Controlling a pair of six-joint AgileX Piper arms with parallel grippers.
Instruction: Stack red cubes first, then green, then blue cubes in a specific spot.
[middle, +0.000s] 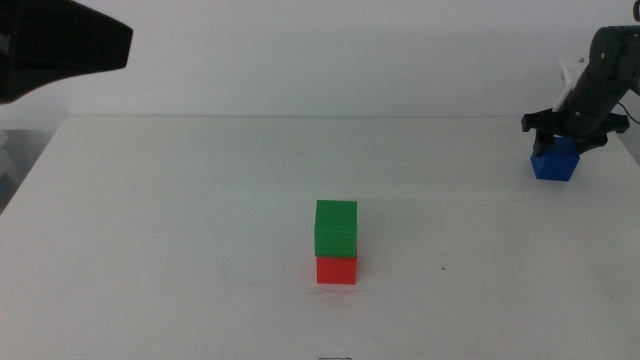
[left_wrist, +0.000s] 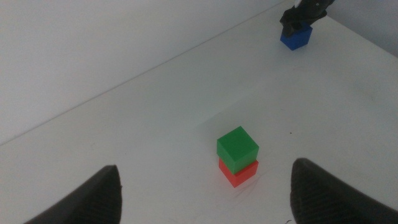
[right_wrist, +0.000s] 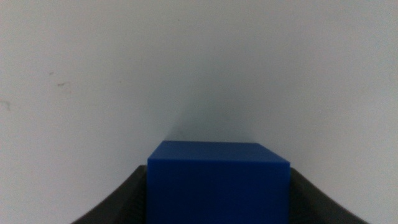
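The green cube (middle: 336, 227) sits on the red cube (middle: 337, 270) in the middle of the white table; the stack also shows in the left wrist view, green (left_wrist: 237, 148) on red (left_wrist: 239, 173). The blue cube (middle: 554, 163) is at the far right, at table level. My right gripper (middle: 562, 142) is down over it, and in the right wrist view (right_wrist: 217, 202) both jaws lie against the sides of the blue cube (right_wrist: 217, 183). My left gripper (left_wrist: 208, 190) is open and empty, held high at the far left (middle: 60, 50), well back from the stack.
The white table's (middle: 180, 230) far edge meets a plain white wall. The blue cube (left_wrist: 296, 38) and the right gripper (left_wrist: 305, 15) also show in the left wrist view, near the table's right edge.
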